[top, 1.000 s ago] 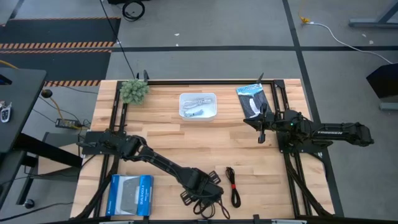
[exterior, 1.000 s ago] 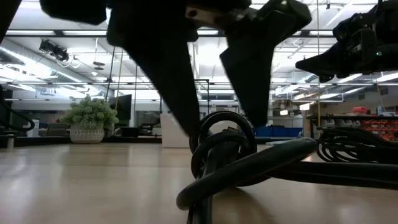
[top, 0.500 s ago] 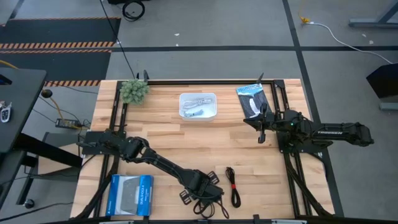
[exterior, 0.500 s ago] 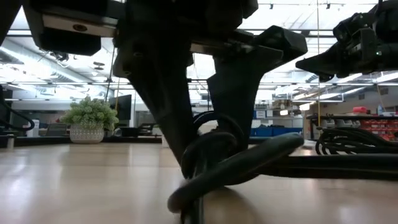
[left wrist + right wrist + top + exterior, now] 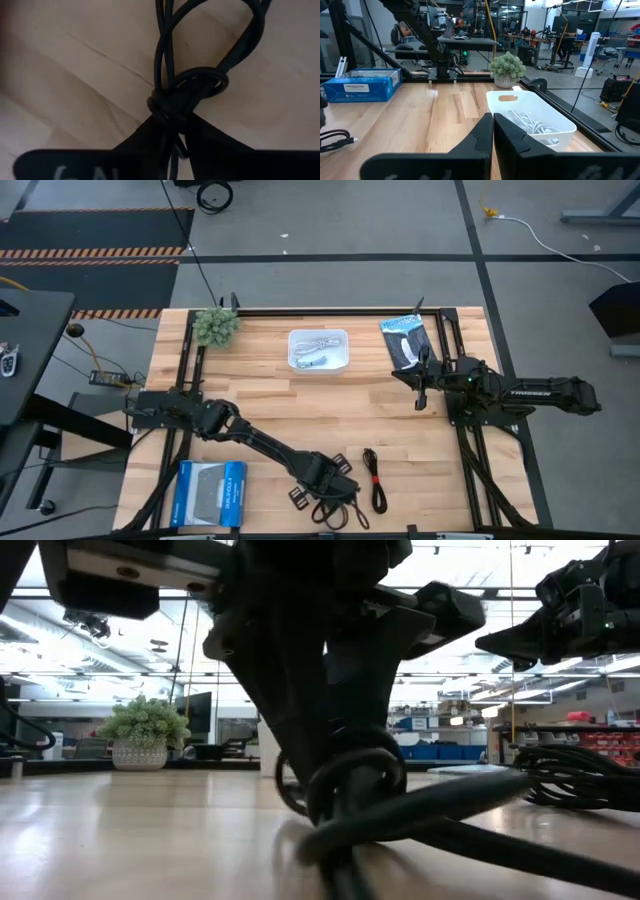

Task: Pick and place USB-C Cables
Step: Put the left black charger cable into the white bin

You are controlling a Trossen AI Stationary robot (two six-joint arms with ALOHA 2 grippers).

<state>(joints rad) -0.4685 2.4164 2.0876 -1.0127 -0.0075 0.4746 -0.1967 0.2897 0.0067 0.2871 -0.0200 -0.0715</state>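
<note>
A black USB-C cable bundle point(image 5: 340, 513) lies on the wood near the table's front edge. My left gripper point(image 5: 327, 496) stands over it, shut on it. A second black cable with a red band point(image 5: 374, 479) lies just to its right. Pale cables point(image 5: 316, 350) rest in a white tray point(image 5: 343, 364) at the far middle. My right gripper point(image 5: 420, 388) hangs shut above the table's right side, with nothing in it. My left gripper pinches the black cable at its wrapped middle point(image 5: 172, 107) between its two fingers point(image 5: 210, 135). The fingers come from above, pointing down point(image 5: 300, 710). The bundle lies on the table, its loops point(image 5: 165, 45) spread out beyond the fingertips.
A blue box point(image 5: 209, 493) lies at the front left beside my left arm. A black-and-white packet point(image 5: 404, 340) lies at the far right, a small potted plant point(image 5: 215, 326) at the far left. Bare wood lies between the tray and the front cables.
My left gripper's fingers have come together around the black cable's wrapped middle and taken hold of it, after sinking a little toward the table. The bundle has shifted slightly on the wood. My right arm has kept still.
</note>
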